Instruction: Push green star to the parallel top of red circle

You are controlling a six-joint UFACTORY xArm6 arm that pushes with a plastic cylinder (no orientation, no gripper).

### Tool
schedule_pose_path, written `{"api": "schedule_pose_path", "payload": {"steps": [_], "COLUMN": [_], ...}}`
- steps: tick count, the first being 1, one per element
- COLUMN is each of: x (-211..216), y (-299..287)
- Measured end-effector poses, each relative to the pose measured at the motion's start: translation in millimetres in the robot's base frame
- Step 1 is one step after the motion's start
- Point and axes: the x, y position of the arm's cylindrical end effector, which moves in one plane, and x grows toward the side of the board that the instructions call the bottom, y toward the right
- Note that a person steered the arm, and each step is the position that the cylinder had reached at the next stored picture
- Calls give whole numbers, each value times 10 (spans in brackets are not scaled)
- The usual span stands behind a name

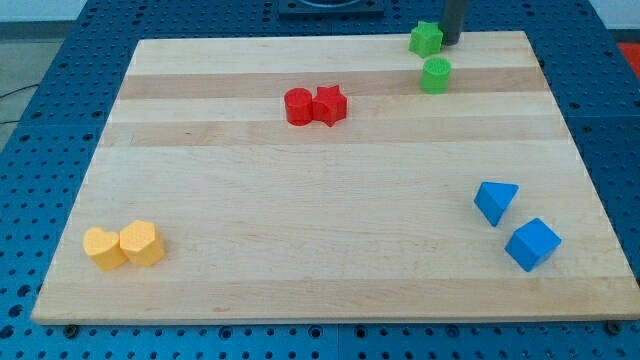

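Observation:
The green star (425, 39) lies near the top edge of the wooden board (300, 230), right of centre. My tip (450, 42) stands just to the star's right, touching it or nearly so. The red circle (298, 106) lies at the upper middle of the board, well to the left of and below the star. A red star (330, 104) touches the circle's right side.
A green round block (435, 75) lies just below the green star. A blue triangle (495, 201) and a blue cube (532, 244) lie at the lower right. Two yellow blocks (123, 245) sit side by side at the lower left.

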Motion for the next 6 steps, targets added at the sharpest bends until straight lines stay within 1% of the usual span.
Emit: {"api": "schedule_pose_path", "payload": {"steps": [1,2,3,4,5,6], "x": [7,320,338,255,-119,-118], "y": [-37,-1006,-1315,-677,-794,-1215]}}
